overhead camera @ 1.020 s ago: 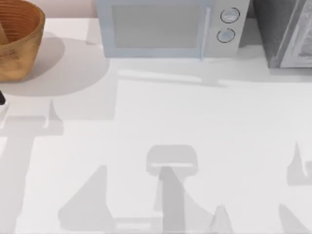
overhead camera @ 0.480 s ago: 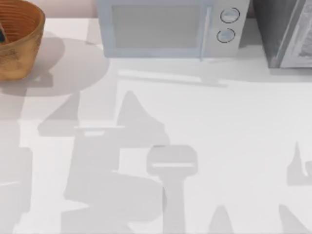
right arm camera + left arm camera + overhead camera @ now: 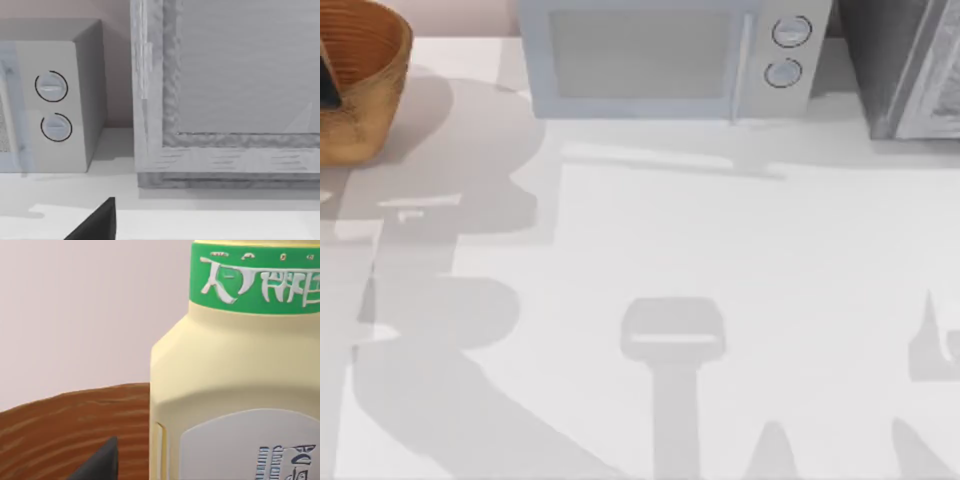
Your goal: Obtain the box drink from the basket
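The orange-brown ribbed basket stands at the table's far left corner. A dark piece of my left gripper shows over the basket's inside at the top view's left edge. In the left wrist view the box drink is very close: pale yellow, with a green band of white lettering and a white label lower down. Beside it are the basket's brown wooden wall and a dark tip of my left gripper. The right arm stays parked at the right, a dark tip of its gripper low over the table.
A pale grey microwave with two round dials stands at the back middle. A grey cabinet stands at the back right. The right wrist view faces the microwave's dial side and the cabinet. Arm shadows lie across the white table.
My left gripper has moved from the table's left edge below the basket to over the basket's inside. Its shadow has swept across the left half of the table. The right arm has not moved.
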